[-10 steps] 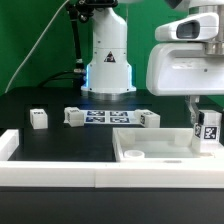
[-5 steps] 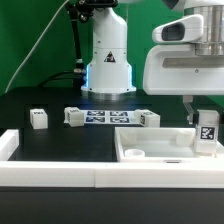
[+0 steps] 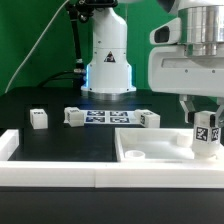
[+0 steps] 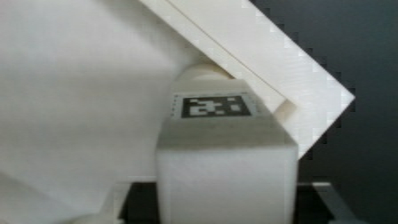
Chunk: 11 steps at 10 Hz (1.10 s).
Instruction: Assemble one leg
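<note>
My gripper [image 3: 204, 120] is shut on a leg [image 3: 206, 133], a small white post with a black-and-white tag, and holds it upright over the near right corner of the white tray-like tabletop [image 3: 150, 153]. In the wrist view the leg [image 4: 221, 140] fills the middle, its tag facing the camera, with the dark fingers [image 4: 139, 200] on both sides of it. The tabletop's raised edge [image 4: 267, 60] runs behind the leg. Three more legs lie on the black table: one [image 3: 38, 119] at the exterior view's left, one [image 3: 74, 116] beside it, one [image 3: 148, 119] further right.
The marker board [image 3: 108, 117] lies flat before the robot's base [image 3: 108, 60]. Long white border bars [image 3: 60, 178] run along the front edge, with an end piece [image 3: 8, 145] at the exterior view's left. A green wall stands behind.
My gripper has turned with the leg, keeping it over the tabletop's corner.
</note>
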### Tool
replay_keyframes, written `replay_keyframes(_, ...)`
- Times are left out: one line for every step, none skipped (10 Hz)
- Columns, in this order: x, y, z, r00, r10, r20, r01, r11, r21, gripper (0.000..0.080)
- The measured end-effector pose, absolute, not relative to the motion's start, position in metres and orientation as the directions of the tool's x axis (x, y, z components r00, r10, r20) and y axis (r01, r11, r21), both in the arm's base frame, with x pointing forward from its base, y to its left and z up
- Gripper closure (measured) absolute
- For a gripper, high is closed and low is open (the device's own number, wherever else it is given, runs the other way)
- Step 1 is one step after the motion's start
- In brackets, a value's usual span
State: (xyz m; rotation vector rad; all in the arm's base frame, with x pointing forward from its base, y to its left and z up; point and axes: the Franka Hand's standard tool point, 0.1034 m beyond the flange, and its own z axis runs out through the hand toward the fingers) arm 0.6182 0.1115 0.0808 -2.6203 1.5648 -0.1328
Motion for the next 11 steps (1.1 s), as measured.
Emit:
replay_keyframes(0.6183, 0.1111, 0.0804, 0.352, -0.936, 0.011, -0.928, -0.350, -0.130, 0.0508)
replay_keyframes(0.6193, 0.1103, 0.0805, 0.263, -0.965, -0.005, -0.955, -0.260, -0.141, 0.0507)
replay_keyframes(0.6192, 0.1102, 0.0804, 0.234, -0.972, -0.011, -0.963, -0.230, -0.141, 0.0507)
replay_keyframes(0.6188, 0.1104, 0.0803, 0.132, -0.991, -0.036, -0.982, -0.126, -0.138, 0.0507)
replay_keyframes(0.6186, 0.1103, 0.0803, 0.036, -0.998, -0.058, -0.991, -0.029, -0.133, 0.0507)
replay_keyframes(0.6183, 0.1101, 0.0802, -0.018, -0.997, -0.070, -0.991, 0.027, -0.128, 0.0507)
replay_keyframes(0.6181, 0.1106, 0.0799, -0.078, -0.994, -0.082, -0.988, 0.088, -0.124, 0.0491)
replay_keyframes(0.6181, 0.1110, 0.0799, -0.053, -0.995, -0.079, -0.990, 0.063, -0.126, 0.0491)
replay_keyframes(0.6181, 0.1110, 0.0799, 0.000, -0.997, -0.073, -0.992, 0.010, -0.130, 0.0296)
replay_keyframes(0.6189, 0.1115, 0.0809, 0.039, -0.997, -0.069, -0.991, -0.030, -0.131, 0.0296)
replay_keyframes(0.6181, 0.1146, 0.0808, 0.099, -0.993, -0.060, -0.987, -0.091, -0.132, 0.0183)
